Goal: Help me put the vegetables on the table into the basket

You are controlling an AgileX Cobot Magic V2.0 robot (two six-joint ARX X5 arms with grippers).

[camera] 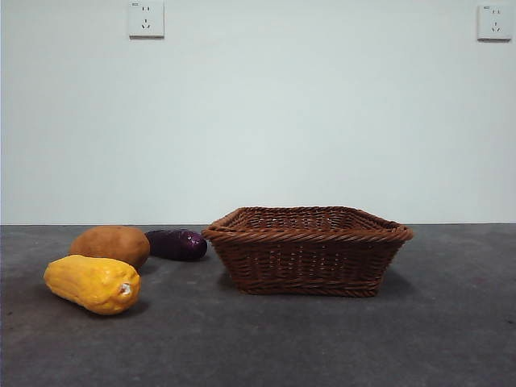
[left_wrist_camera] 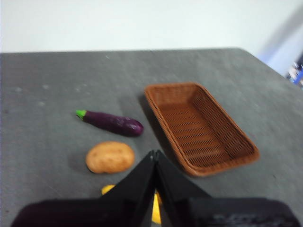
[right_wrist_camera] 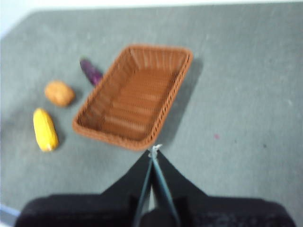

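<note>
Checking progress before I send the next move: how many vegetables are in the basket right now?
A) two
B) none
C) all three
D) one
B. The basket shows only bare wicker inside, while the corn cob, potato and eggplant all lie on the table beside it.

- A bare test or lab-like setup, not a lived-in room.
- A plain pale wall [camera: 258, 121] stands behind, blank except for two white power sockets, one high on the left [camera: 146, 18] and one high on the right [camera: 494, 22].
- The dark grey matte table [camera: 322, 339] carries only staged props: toy-like vegetables and a wicker basket [camera: 306, 250].
</note>
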